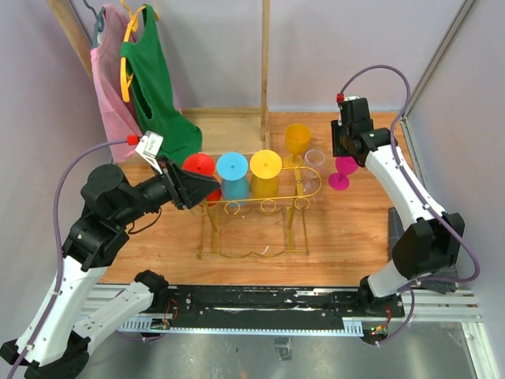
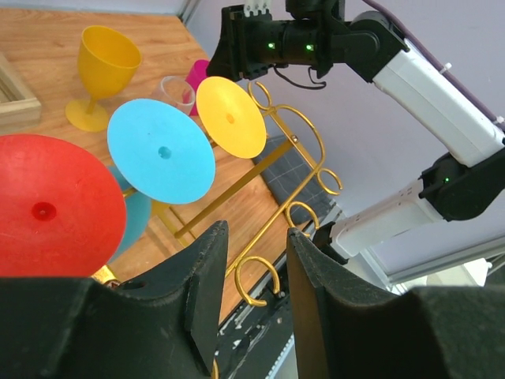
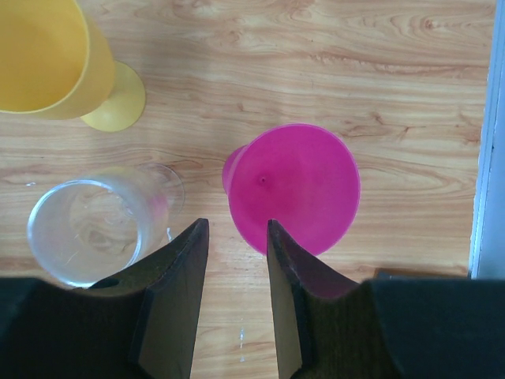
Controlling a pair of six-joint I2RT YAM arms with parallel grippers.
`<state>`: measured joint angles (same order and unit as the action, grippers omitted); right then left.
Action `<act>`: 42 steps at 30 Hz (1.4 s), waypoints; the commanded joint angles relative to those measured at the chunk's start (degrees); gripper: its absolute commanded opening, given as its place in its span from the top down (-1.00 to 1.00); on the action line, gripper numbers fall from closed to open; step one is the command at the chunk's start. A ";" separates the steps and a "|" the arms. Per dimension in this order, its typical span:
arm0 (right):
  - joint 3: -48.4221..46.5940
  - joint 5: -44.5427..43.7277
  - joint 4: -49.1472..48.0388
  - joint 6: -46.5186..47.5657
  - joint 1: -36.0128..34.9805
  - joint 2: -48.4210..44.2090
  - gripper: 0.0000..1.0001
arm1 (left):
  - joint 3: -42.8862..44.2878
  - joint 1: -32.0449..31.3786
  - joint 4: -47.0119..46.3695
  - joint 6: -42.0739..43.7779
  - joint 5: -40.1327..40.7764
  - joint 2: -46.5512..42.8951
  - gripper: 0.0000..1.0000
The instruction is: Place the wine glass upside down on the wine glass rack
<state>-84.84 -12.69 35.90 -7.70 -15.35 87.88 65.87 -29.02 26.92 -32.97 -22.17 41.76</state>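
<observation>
I see the wine glass rack (image 1: 256,207) standing mid-table on the wooden table (image 1: 355,237). There is bare wood in front of it and to its right. Three glasses hang upside down along its top frame: a red glass (image 1: 199,165), a blue glass (image 1: 233,166) and a yellow glass (image 1: 266,163). The right end of the frame holds nothing.

Just behind that end stand an upright yellow goblet (image 1: 297,137) and a clear glass (image 1: 314,159). The magenta wine glass (image 3: 296,185) is beside them on the table, near the right edge and not on the rack. A green garment (image 1: 158,87) and a pink garment (image 1: 110,87) hang at the back left corner.

Only the right wrist view shows the magenta glass's open mouth facing the camera and a pale strip marking the table edge close to its right. Only the left wrist view shows the rack's curled loops from the side, with the three feet fanned above them.

The left gripper (image 2: 256,237) is at the rack's left end beside the red glass. Its jaws are partly apart and grip nothing, and a rack loop shows through the gap. The right gripper (image 3: 234,237) hangs over the magenta glass with a narrow gap between its jaws. They hold nothing, and I cannot tell whether the fingertips touch the rim.
</observation>
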 commanded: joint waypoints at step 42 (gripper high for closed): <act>4.25 -7.35 -5.39 -3.55 -0.01 -7.47 0.98 | -1.96 -0.43 -3.53 -1.88 0.00 -2.89 0.10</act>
<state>-83.40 -16.25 35.73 -9.50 -14.39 91.50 64.36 -29.02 26.57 -33.58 -22.15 38.65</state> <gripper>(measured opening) 0.022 0.455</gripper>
